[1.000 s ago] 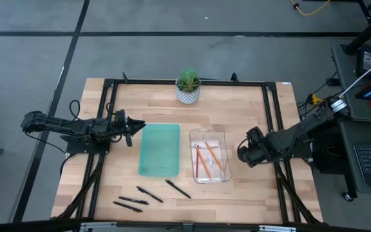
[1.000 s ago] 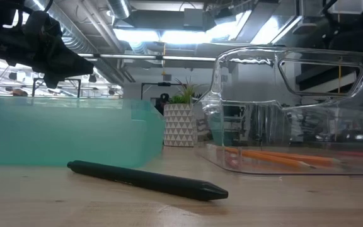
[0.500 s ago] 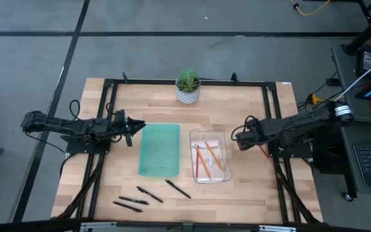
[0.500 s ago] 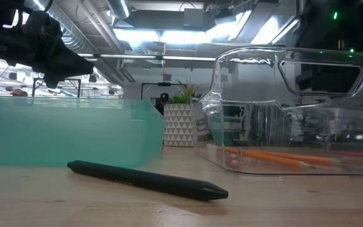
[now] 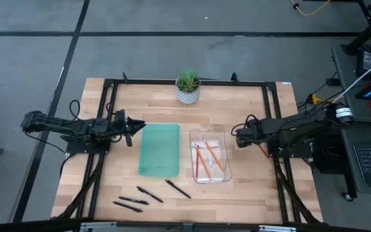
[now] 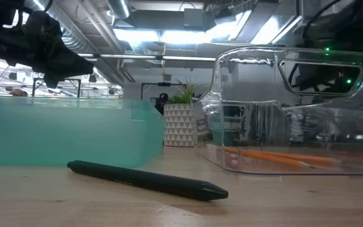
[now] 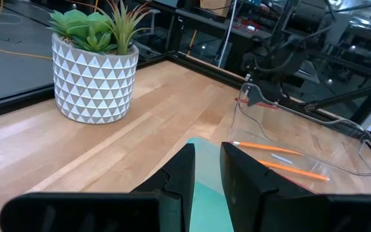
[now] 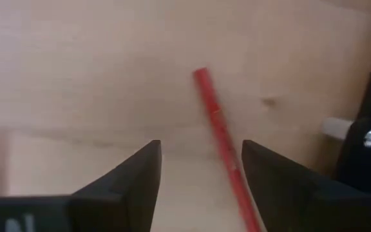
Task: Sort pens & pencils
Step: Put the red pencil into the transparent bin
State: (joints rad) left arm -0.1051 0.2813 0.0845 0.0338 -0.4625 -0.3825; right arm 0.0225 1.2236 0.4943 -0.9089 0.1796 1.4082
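The pens (image 5: 150,194) lie loose on the table (image 5: 250,103) near its front edge, just in front of the teal tray (image 5: 160,149), none inside it. Each pen runs on a diagonal, back-left to front-right in the high view, roughly parallel w/ the others. The one nearest the trays (image 5: 178,189) sits by the teal tray's front-right corner; the low view shows it flat on the wood (image 6: 147,180). The orange pencils (image 5: 212,154) are already in the clear tray (image 5: 194,177), so the pens and a loose red pencil look like what's left to sort. The left gripper (image 5: 131,127) hangs at the teal tray's back-left corner, fingers close together w/ a slim gap and nothing between them. From there the pens lie toward the front edge and slightly rightward, across the tray's length. The right gripper (image 5: 239,137) is just beside the clear tray's right wall, fingers spread wide and empty. The red pencil (image 8: 216,129) lies below and between them, outside the tray. Most pens sit on the left arm's half, so that arm looks better placed, and its jaws would need to cross the pens' diagonal axis.
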